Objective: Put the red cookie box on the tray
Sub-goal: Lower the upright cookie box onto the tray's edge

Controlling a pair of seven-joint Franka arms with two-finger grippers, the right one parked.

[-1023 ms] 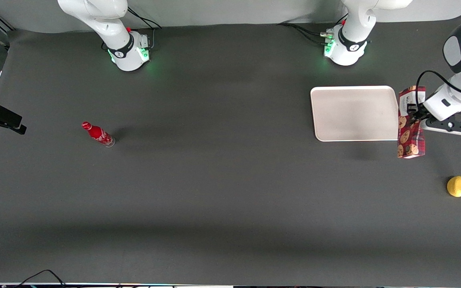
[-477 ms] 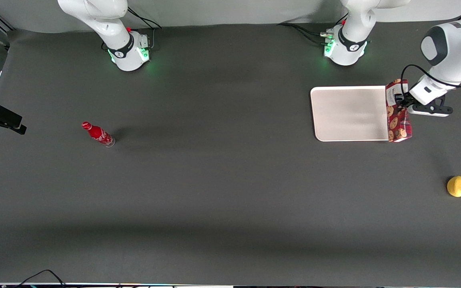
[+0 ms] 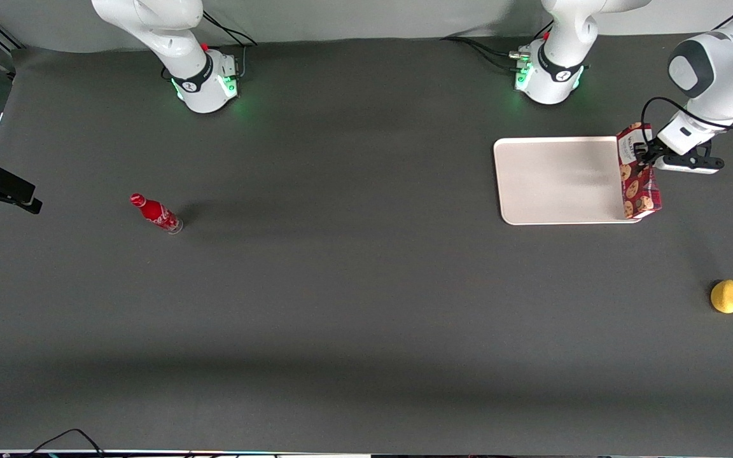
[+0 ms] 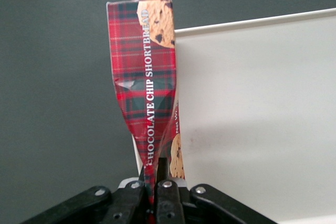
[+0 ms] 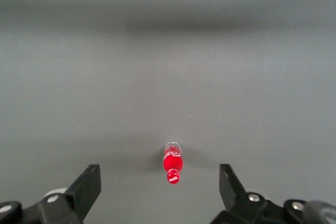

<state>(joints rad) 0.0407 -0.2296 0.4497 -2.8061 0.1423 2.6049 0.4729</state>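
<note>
Clamped tight on the white-panel end of the long narrow red plaid cookie box (image 3: 638, 173), the left arm's tool (image 3: 645, 152) hangs over the edge of the tray that lies toward the working arm's end of the surface. In the wrist view the tool (image 4: 154, 182) has its black fingers (image 4: 167, 199) pressed close together, pinching the cardboard so hard that the red cookie box (image 4: 147, 85) is creased and twisted where it is gripped; the words "CHOCOLATE CHIP SHORTBREAD" run along its side.

From the tool the box stretches toward the front camera, its length running along the edge of the flat off-white rectangular tray (image 3: 557, 181) with rounded corners and a low rim. Part of the box overlaps that edge and part hangs out over the dark grey surface (image 3: 366, 305). Whether the box touches the tray or is held just above it cannot be told. In the wrist view the pale tray (image 4: 257, 119) spreads out directly beside the box.

Nearer the front camera than the tool, and well apart from it, a small yellow lemon-like fruit (image 3: 727, 296) sits on the surface. Far from the tool, toward the parked arm's end, stands a small red bottle (image 3: 156, 213), also seen in the right wrist view (image 5: 172, 164).
</note>
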